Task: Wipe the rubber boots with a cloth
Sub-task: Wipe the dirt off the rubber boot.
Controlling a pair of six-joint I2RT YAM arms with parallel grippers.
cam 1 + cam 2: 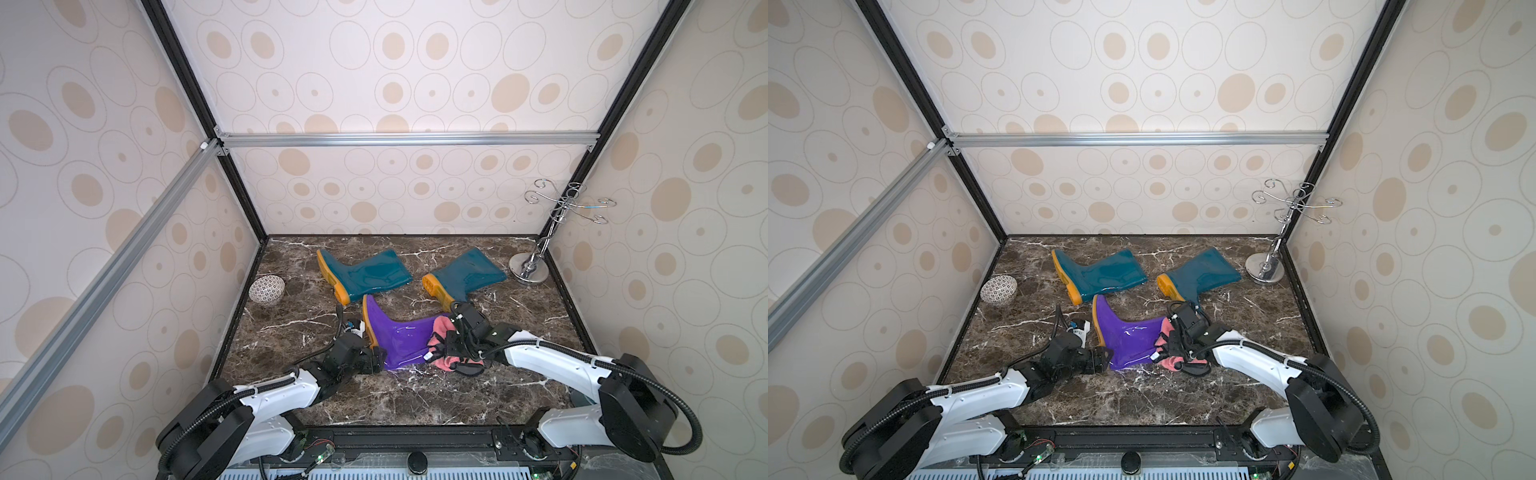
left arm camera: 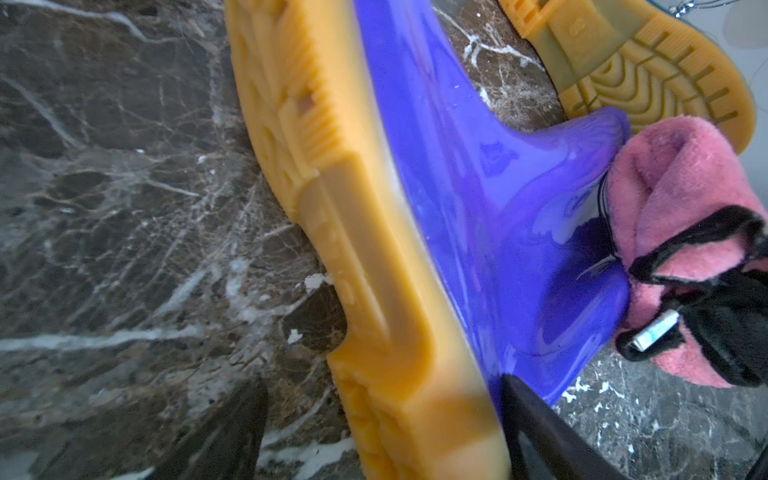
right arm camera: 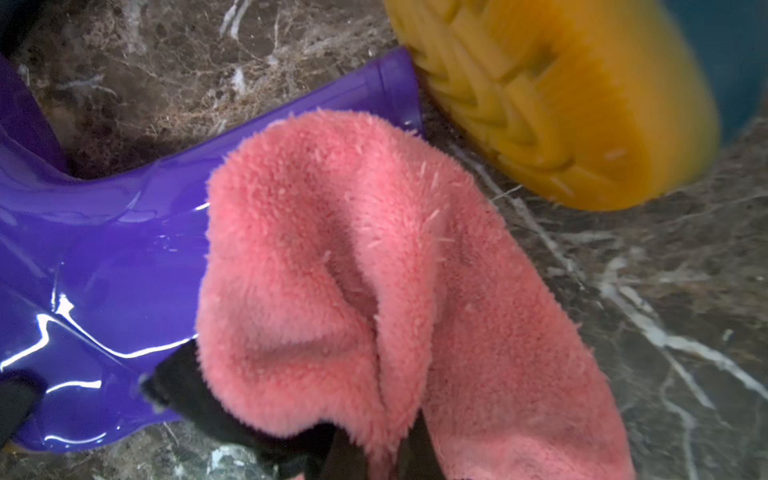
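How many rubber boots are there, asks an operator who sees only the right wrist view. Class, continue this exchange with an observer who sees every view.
Observer: Three: the purple boot, the left teal boot and the right teal boot.
Operator: Where is the left gripper?
Observer: It straddles the purple boot's heel, jaws open.
Operator: Anything else on the table?
Observer: A patterned bowl near its left edge.

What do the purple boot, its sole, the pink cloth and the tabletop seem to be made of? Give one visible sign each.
Purple boot: probably rubber or plastic, glossy; white light streaks on smooth skin. Sole: matte yellow-orange rubber, by its moulded treads. Pink cloth: fluffy microfibre or fleece; fine fibres stand up. Tabletop: polished marble or a marble-look sheet; brown with white veins.
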